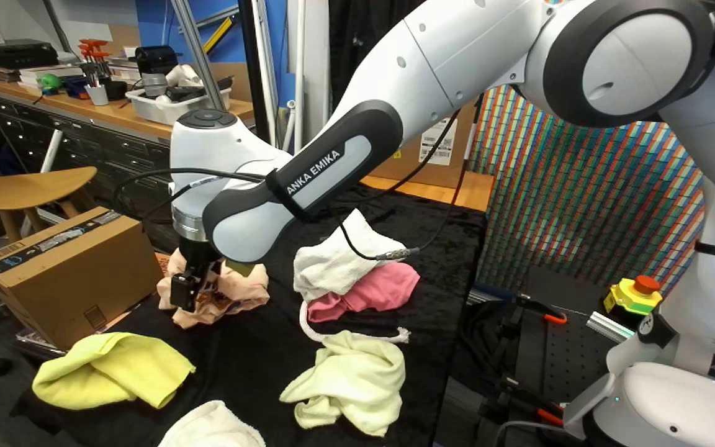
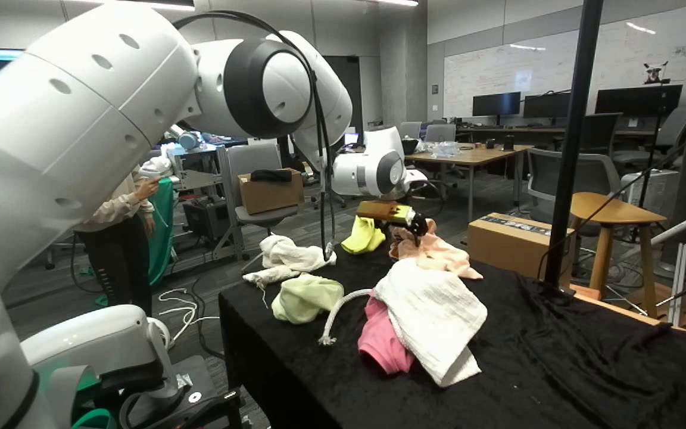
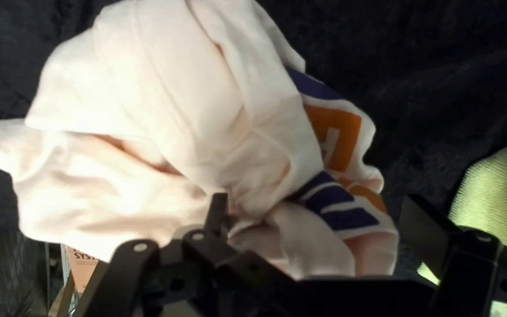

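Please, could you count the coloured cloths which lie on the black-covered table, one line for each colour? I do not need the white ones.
Peach cloth: 1
Pink cloth: 1
Bright yellow cloth: 1
Pale yellow-green cloth: 1
Total: 4

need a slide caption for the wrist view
Open jaws at a crumpled peach cloth with orange and purple print, a yellow-green cloth at the right edge.
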Robot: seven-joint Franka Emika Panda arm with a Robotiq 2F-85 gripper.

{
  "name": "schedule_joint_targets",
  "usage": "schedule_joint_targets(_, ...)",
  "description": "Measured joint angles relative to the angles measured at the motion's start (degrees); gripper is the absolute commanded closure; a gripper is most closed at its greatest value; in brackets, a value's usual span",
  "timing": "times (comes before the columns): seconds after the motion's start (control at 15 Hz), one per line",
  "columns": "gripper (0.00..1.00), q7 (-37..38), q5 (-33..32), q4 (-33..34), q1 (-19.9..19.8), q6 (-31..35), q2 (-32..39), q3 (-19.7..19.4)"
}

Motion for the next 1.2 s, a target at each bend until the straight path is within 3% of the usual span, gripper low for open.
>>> schedule_joint_targets(0.4,0.00,4.6,-0.2,3.0,3.1,0.1,2.6,-6.0)
schedule_joint_targets(0.47,0.17,5.2,-0.3,3.3,3.3,0.1,2.9,-6.7)
schedule_joint_targets(0.73,0.51,6.8,-0.3,4.3,3.8,-0.1,3.9,-8.1)
schedule_joint_targets(1.07,0.89,6.1,0.0,4.5,3.3,-1.5,3.8,-6.6)
schedule_joint_targets(1.2,0.94,4.7,0.2,4.7,2.7,-2.6,3.7,-5.2)
